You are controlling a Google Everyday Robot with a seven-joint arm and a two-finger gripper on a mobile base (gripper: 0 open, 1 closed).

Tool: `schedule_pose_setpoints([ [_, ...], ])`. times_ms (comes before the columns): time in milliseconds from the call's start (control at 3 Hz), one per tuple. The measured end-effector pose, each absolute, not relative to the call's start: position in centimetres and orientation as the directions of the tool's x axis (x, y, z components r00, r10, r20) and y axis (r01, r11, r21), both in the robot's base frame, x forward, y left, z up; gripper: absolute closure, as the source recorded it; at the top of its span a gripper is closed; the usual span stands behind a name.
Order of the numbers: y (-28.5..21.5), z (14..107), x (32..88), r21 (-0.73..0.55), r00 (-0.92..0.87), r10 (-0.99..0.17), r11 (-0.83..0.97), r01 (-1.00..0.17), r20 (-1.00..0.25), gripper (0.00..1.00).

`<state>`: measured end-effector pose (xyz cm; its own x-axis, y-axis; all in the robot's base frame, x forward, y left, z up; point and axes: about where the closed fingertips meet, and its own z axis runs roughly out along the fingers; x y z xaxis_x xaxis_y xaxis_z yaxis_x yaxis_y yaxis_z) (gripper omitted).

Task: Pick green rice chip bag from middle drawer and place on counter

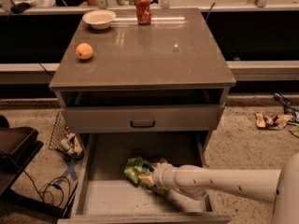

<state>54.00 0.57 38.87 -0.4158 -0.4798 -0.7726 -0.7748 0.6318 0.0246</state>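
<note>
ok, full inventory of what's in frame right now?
counter: 1, grey-brown, cabinet top
bowl: 1, white, counter back left
soda can: 1, red, counter back edge, right of the bowl
orange: 1, orange, counter left side
drawer front: 1, grey with black handle, under the counter
middle drawer: 1, grey, pulled open at the bottom
green rice chip bag: 1, green, on the drawer floor
wrappers: a few, tan-yellow, floor right
wire basket: 1, floor left, trash beside it
cables: black, floor left
arm: 1, white, reaching in from the right
gripper: 1, at the bag inside the drawer
</note>
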Motion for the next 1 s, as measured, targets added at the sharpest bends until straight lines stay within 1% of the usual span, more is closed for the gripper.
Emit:
schedule_pose_setpoints([
  [333,0.7,38.9,54.0,0.026,-0.415,-0.48,0.63,-0.776,-0.773,1.0],
  [667,0.2,41.7,53.5,0.025,-0.415,-0.492,0.622,-0.783,-0.765,1.0],
  [1000,-1.9,47.6,51.7,0.053,-0.439,-0.492,0.619,-0.784,-0.752,1.0],
])
